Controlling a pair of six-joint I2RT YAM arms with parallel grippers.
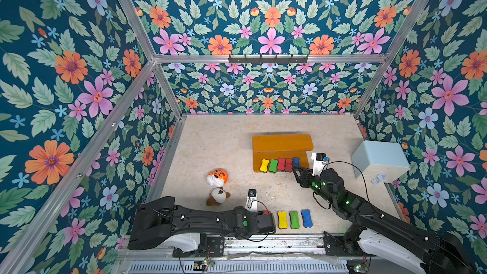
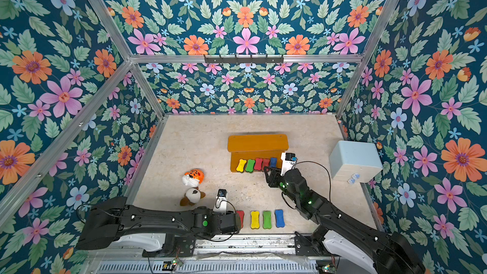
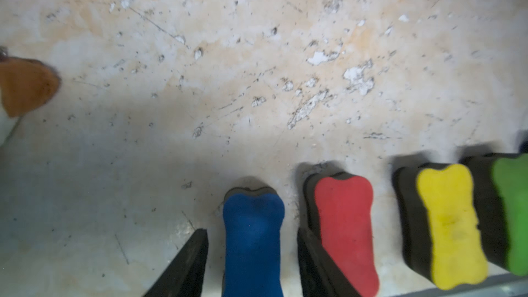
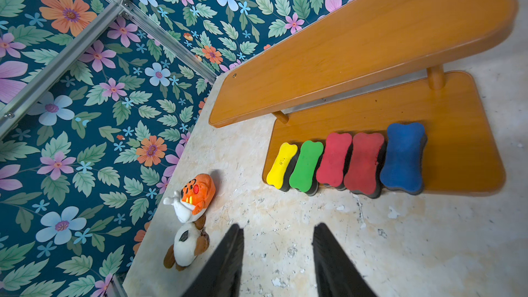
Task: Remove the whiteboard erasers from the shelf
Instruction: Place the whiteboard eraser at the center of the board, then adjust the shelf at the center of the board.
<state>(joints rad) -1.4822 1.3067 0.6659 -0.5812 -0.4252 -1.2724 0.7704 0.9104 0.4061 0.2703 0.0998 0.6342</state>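
Note:
The orange-brown shelf stands mid-table, its top board bare. Several whiteboard erasers line the front of its lower board: yellow, green, two red and blue. My right gripper is open with nothing in it, over the table just before that row. By the near edge lie yellow, green and blue erasers, and a red one. My left gripper is open around another blue eraser resting on the table, with a gap on each side.
Two plush toys, an orange one and a brown-and-white one, lie left of the shelf. A pale blue box sits at the right wall. Flowered walls with metal rails enclose the table on three sides.

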